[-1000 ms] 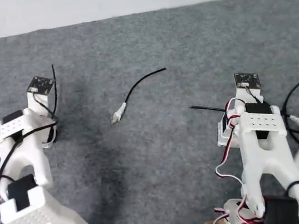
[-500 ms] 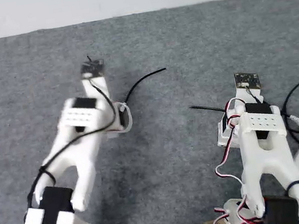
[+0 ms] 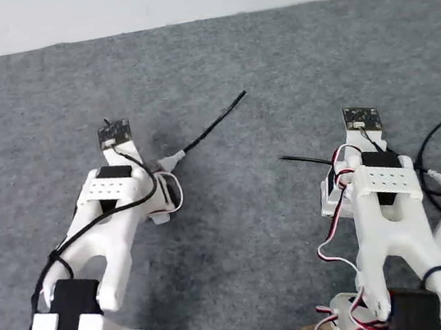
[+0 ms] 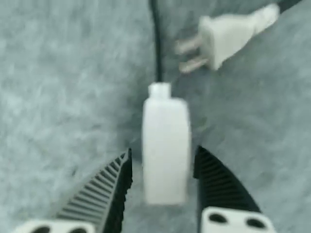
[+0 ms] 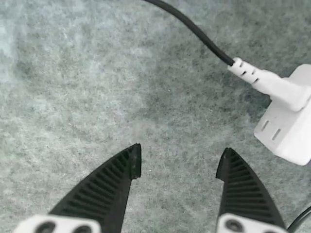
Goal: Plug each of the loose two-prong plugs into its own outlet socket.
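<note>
Swung in from the left, the left gripper [image 4: 163, 154] is set open astride the outlet socket [image 4: 165, 145], nothing clamped; the two-prong plug [image 4: 228, 36] lies just beyond. The socket could be knocked aside by off-centre closure. The right gripper [image 5: 181, 150] is open, empty.

Soft, even light from above fills the high view, and the grey worktop [image 3: 271, 58] is evenly bright. The left arm [image 3: 106, 232] throws a faint, wide shadow on the felt just beyond it. In the left wrist view the block [image 4: 165, 145] and the plug [image 4: 228, 34] are blurred, their edges smeared; the left pincer [image 4: 163, 153] shows its ribs a little clearer. The right wrist view is crisp, the felt's grain plain, with a soft dark shadow beside the socket [image 5: 286, 131].
</note>
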Tool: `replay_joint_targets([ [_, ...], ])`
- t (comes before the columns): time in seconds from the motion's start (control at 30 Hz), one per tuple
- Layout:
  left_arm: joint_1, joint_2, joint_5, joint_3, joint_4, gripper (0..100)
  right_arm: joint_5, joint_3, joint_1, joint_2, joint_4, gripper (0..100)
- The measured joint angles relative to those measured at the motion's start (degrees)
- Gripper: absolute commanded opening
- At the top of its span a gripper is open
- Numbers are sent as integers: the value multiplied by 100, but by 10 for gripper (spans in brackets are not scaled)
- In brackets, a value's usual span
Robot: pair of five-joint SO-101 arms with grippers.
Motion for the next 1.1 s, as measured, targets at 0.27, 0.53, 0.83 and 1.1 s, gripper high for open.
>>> replay_joint_targets([
  [0.27, -378, -44, -633, 105, 141, 214, 0, 0, 0, 0, 0, 251],
  [0.53, -396, -1433, -1169, 114, 536, 214, 0, 70, 0, 0, -79, 251],
  [0.83, -396, -2488, -1565, 141, 958, 210, 0, 70, 0, 0, -88, 251],
  [1.1, -396, -2198, -1591, 1240, -70, 83, 0, 70, 0, 0, -97, 251],
])
